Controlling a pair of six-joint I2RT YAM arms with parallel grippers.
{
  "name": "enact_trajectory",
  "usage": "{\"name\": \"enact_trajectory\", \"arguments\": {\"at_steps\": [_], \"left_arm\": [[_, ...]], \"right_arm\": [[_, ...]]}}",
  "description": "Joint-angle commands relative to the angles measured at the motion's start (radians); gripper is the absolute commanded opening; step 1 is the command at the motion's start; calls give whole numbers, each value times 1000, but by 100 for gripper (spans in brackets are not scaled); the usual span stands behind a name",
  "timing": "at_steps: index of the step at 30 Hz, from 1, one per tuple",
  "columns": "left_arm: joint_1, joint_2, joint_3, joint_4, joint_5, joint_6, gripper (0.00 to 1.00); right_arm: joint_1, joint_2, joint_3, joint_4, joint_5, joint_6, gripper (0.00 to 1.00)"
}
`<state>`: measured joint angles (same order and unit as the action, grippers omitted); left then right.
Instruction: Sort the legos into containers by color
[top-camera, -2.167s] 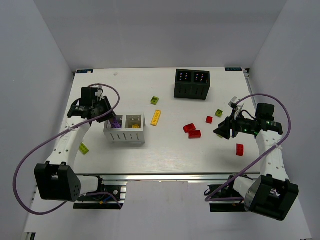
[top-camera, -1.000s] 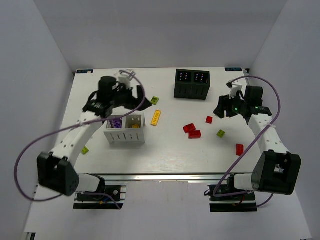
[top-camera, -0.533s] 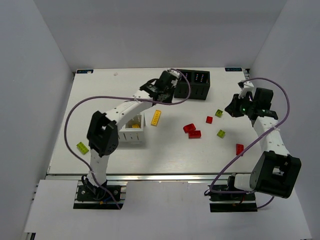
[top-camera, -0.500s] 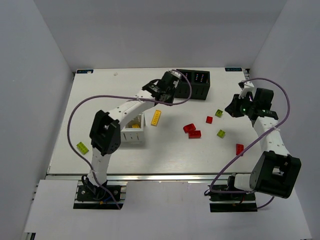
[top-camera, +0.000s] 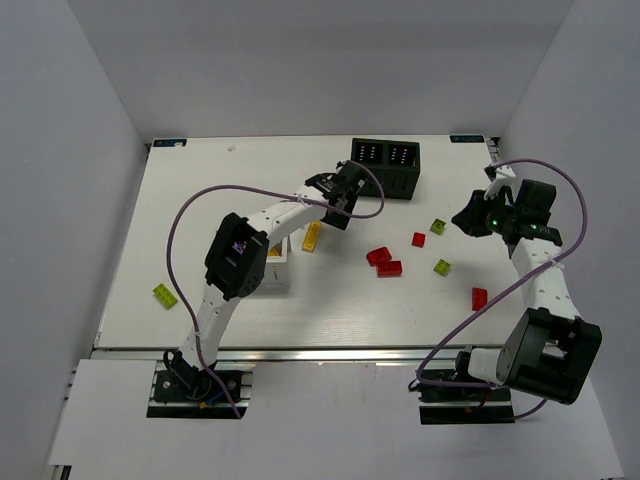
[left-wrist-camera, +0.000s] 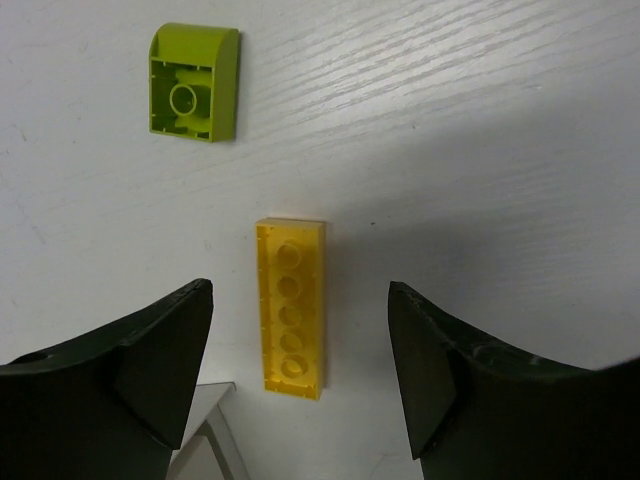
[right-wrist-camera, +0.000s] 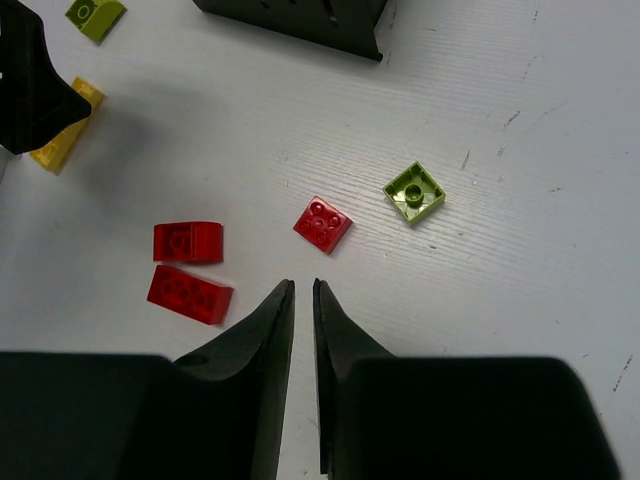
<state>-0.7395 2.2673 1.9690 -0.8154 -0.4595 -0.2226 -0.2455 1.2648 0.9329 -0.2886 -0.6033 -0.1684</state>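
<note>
Fingers of my left gripper (left-wrist-camera: 298, 330) stand spread on either side of the long yellow plastic plate (left-wrist-camera: 292, 305), which lies flat on the white table (left-wrist-camera: 480, 130) low in the left wrist view, clear of both. 1 lime green plastic brick (left-wrist-camera: 193, 83) sits upper left. My right gripper (right-wrist-camera: 303, 292) is pinched almost together on nothing, with 3 red plastic bricks (right-wrist-camera: 187, 243) mid-frame.

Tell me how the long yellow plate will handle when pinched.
Probably rigid and light: the yellow plate looks like thin hard plastic. Lying flat on the table, it should not roll or tip. Its low glossy sides may slip, so the left gripper, open astride it, must close low.
</note>
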Motion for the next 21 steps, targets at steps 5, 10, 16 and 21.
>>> {"name": "enact_trajectory", "arguments": {"at_steps": [5, 10, 16, 21], "left_arm": [[20, -19, -58, 30, 1, -8, 79], [38, -5, -84, 38, 42, -11, 78], [71, -2, -131, 56, 83, -14, 75], [92, -11, -163, 74, 191, -24, 72]], "right_arm": [[-23, -27, -19, 22, -38, -11, 19], [-38, -30, -22, 22, -49, -13, 19], [-52, -36, -28, 22, -69, -16, 19], [-64, -44, -31, 23, -82, -17, 19]]}}
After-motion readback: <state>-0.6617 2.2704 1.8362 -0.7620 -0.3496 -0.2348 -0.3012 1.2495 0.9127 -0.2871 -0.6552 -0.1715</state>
